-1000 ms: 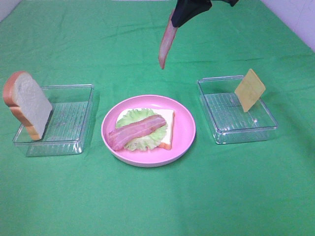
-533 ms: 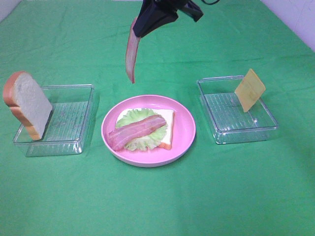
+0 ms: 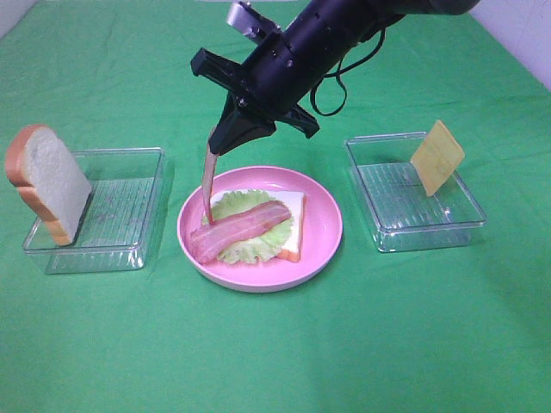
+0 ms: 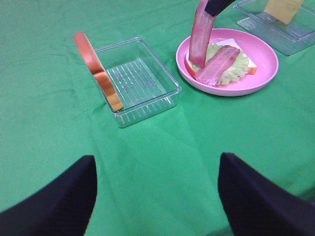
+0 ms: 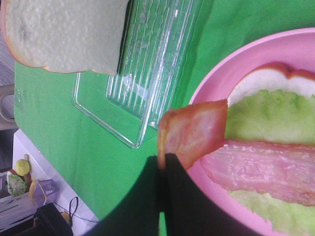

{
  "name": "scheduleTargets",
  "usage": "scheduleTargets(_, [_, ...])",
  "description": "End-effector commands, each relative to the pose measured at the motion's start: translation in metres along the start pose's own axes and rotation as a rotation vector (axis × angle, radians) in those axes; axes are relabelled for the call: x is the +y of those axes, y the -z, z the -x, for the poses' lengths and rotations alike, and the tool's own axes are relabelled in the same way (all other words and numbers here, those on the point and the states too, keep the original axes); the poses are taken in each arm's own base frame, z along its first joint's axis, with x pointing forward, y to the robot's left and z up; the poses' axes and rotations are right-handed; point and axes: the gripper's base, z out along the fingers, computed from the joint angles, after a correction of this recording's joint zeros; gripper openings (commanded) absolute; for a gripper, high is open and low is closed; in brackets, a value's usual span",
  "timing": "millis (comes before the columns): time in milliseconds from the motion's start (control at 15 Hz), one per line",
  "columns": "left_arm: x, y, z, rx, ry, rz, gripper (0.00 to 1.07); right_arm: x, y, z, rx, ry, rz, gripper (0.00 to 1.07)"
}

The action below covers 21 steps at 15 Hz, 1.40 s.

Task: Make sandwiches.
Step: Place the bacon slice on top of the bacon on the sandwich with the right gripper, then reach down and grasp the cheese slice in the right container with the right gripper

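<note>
A pink plate holds a white bread slice topped with a green lettuce leaf and a bacon strip. My right gripper reaches across to the plate's left side, shut on the upper end of a second bacon strip. That strip hangs straight down, its tip just above the plate's left part. A second bread slice leans upright on the left clear tray. A yellow cheese slice leans in the right tray. My left gripper hovers open over bare cloth, nothing between its fingers.
Green cloth covers the whole table. The left tray lies to the left of the plate. The right arm's dark body spans the space above the plate's far side.
The right arm has come down and leftward with the hanging bacon strip, from high over the far table to the plate's left side. The left gripper has not moved.
</note>
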Motion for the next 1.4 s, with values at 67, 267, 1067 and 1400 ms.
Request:
scheduleTargets(67, [0.0, 0.001, 0.0, -0.017, 0.0, 0.0, 0.67, -0.007, -0.007, 0.002, -0.005, -0.004, 0.0, 0.0])
scheduleTargets(267, [0.0, 0.001, 0.0, -0.017, 0.0, 0.0, 0.67, -0.019, -0.007, 0.001, 0.001, 0.0, -0.126, 0.0])
scheduleTargets(1067, [0.0, 0.001, 0.0, -0.017, 0.0, 0.0, 0.67, -0.041, 0.0, -0.001, 0.023, -0.021, -0.393, 0.53])
scheduleTargets(1400, [0.0, 0.001, 0.0, -0.017, 0.001, -0.001, 0.67, -0.028, 0.028, -0.005, 0.009, 0.039, -0.459, 0.67])
